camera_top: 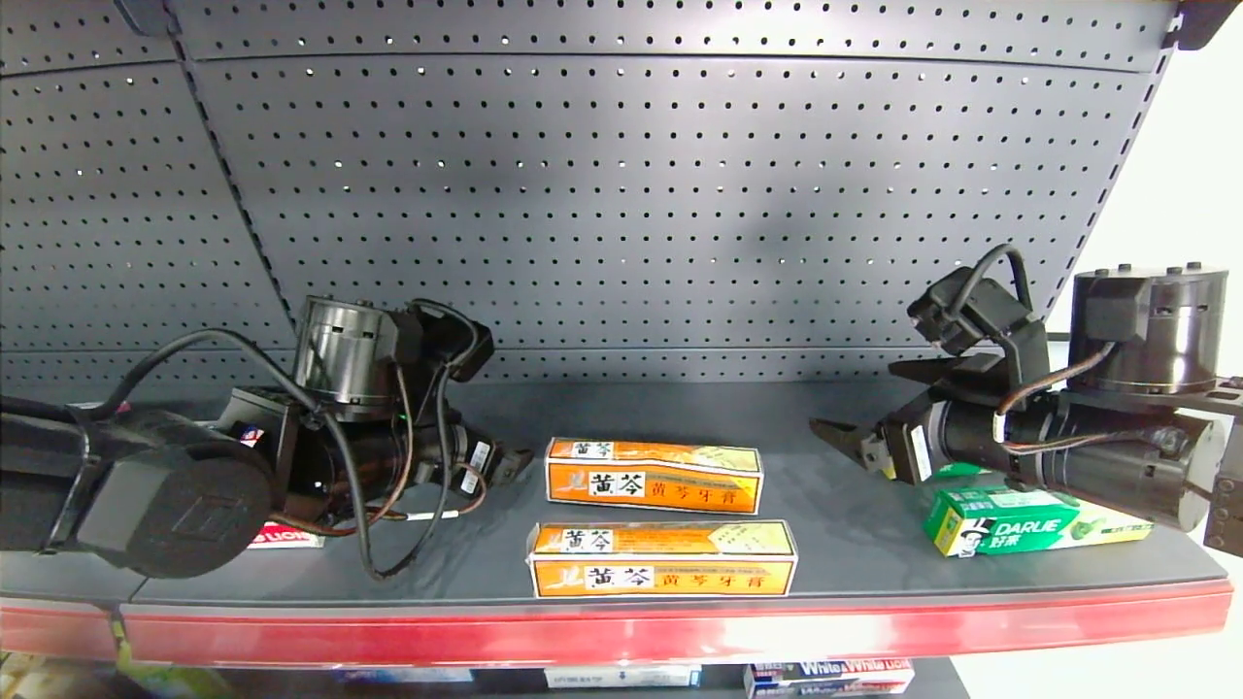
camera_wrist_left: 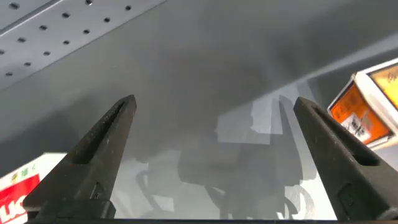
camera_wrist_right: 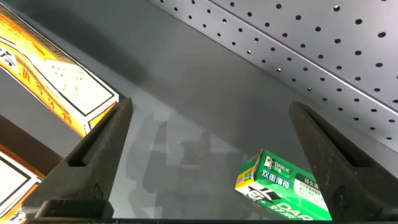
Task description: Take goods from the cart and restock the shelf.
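Fairly bright, even light is coming from above and in front, brightening the top of the back panel (camera_top: pixel 680 29) while its middle is lying dimmer. The room (camera_top: pixel 1190 165) past the right end is blowing out to plain white. A glare streak is running along the red front edge (camera_top: pixel 777 633) of the shelf (camera_top: pixel 855 505), and the wrap on the orange boxes (camera_top: pixel 653 474) is glinting. Straight lines are bowing toward the head view's borders. In both wrist views the shelf is shining softly, mirroring pale patches.

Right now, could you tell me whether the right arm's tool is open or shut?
Open: the black right tool has its fingers wide apart over the dark grey metal shelf, gripping nothing.
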Motion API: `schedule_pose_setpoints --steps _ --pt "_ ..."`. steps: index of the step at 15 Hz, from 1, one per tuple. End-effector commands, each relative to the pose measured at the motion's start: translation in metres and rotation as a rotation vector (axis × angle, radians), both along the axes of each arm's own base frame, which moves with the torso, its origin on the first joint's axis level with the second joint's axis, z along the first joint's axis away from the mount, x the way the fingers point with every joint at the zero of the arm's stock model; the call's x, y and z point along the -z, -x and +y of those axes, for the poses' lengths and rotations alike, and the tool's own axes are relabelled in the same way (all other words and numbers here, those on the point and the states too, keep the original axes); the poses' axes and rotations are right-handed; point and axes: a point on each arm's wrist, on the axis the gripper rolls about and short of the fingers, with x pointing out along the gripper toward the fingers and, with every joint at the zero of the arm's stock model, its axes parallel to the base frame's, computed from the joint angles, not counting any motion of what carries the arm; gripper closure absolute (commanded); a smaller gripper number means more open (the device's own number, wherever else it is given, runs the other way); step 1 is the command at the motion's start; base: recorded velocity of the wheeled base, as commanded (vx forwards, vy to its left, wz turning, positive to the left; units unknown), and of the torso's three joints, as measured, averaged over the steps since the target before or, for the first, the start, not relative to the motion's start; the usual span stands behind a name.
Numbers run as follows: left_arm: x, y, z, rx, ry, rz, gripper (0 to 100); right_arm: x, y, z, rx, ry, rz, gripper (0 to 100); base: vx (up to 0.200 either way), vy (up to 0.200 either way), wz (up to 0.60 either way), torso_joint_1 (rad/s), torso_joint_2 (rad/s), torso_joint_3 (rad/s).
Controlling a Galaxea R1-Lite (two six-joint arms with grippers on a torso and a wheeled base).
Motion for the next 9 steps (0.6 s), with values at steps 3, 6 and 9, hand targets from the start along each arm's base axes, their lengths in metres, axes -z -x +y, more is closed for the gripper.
schedule_pose_setpoints --steps 3,6,9 --pt "0.003 0.002 -0.011 0.035 -0.004 0.009 0 0.001 0.001 -0.001 0.001 0.001 0.003 0 0.0 0.0 0.0 0.0 0.0 0.0" --pt "0.003 0.006 -0.015 0.051 -0.003 0.009 0 0.001 0.001 -0.001 0.0 0.002 0.003 0 0.0 0.0 0.0 0.0 0.0 0.0" --pt "0.003 0.009 -0.015 0.053 -0.005 0.012 0 0.001 0.003 -0.002 0.0 0.002 0.001 0 0.0 0.0 0.0 0.0 0.0 0.0"
